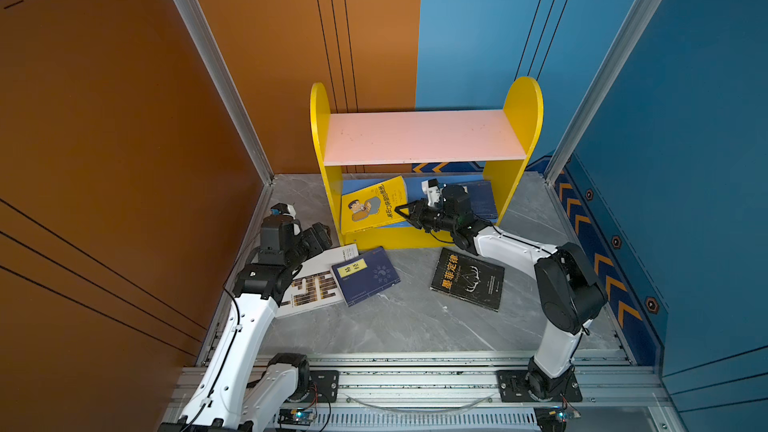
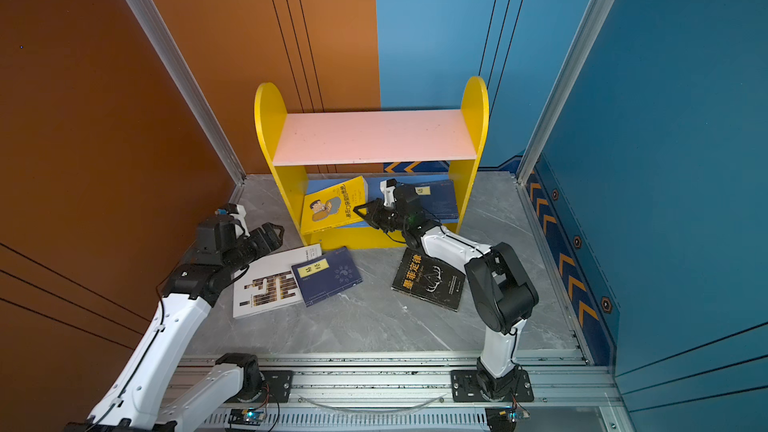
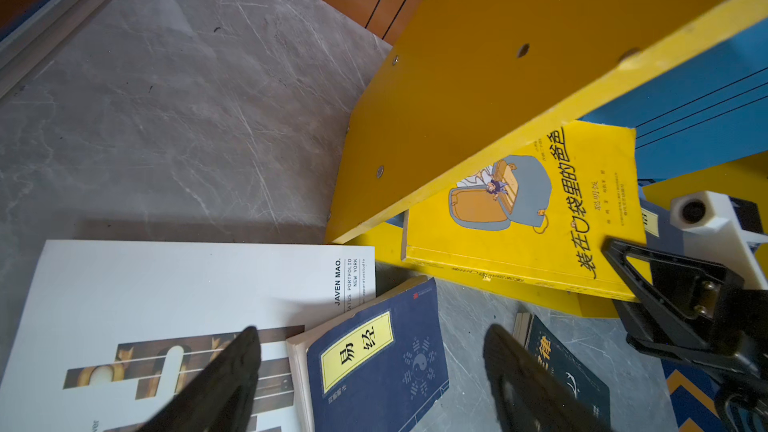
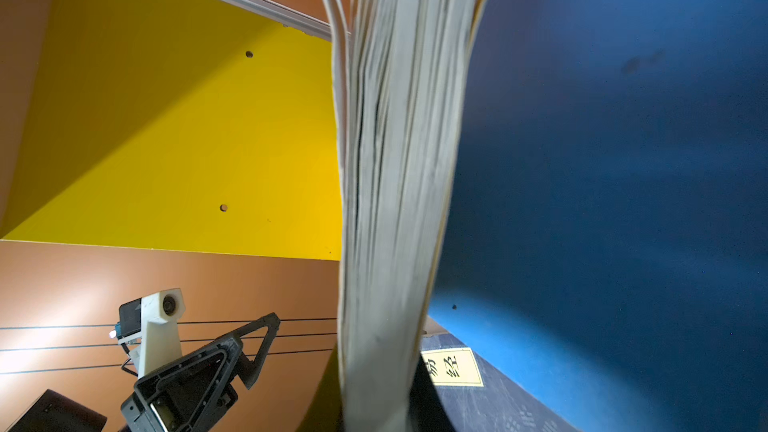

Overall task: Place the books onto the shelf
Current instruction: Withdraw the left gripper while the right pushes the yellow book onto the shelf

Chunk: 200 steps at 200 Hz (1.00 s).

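where right gripper [image 1: 401, 211] pinches yellow book [image 1: 370, 205], pages [image 4: 395, 160] block wrist view — left gripper [image 3: 372, 332] wide open, empty.

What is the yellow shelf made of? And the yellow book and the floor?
The shelf looks like painted wooden board: flat, smooth yellow sides with screw holes. The yellow book is paper with a smooth card cover; its pale page edges show in the right wrist view. The floor looks like grey veined marble or a marble-look tile; I cannot tell which.
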Tool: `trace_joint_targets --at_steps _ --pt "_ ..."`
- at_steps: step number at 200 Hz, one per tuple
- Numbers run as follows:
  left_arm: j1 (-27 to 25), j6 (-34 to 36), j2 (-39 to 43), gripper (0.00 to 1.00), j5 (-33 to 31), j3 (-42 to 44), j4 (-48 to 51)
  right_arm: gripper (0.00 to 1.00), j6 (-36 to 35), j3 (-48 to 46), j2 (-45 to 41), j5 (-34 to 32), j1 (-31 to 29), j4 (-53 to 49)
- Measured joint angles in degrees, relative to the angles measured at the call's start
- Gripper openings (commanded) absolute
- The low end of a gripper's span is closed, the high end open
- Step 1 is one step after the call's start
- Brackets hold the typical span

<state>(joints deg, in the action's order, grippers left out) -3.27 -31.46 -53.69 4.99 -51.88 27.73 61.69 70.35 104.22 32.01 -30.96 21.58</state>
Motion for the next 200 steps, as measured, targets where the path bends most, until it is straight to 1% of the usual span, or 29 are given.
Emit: trace_joint_targets --at_steps 60,63,73,107,200 --pt "0.26 0.22 -2.93 0.85 2.1 0.13 -2.75 0.0 -0.17 1.36 0.55 -2.27 0.15 -0.17" --pt "0.26 0.22 -3.08 0.89 2.25 0.13 -2.95 0.0 -0.15 1.49 0.72 -2.29 0.15 -0.15" --pt "0.26 0.33 -3.65 0.91 2.89 0.13 -3.69 0.01 0.04 1.75 1.31 -2.29 0.15 0.04" --pt "0.26 0.44 -4.79 0.92 4.5 0.98 -5.75 0.01 0.68 2.49 2.89 -2.01 0.15 0.42" --pt "0.26 0.24 -7.98 0.92 5.7 2.43 -9.35 0.02 1.55 2.56 3.8 -1.73 0.13 0.83"
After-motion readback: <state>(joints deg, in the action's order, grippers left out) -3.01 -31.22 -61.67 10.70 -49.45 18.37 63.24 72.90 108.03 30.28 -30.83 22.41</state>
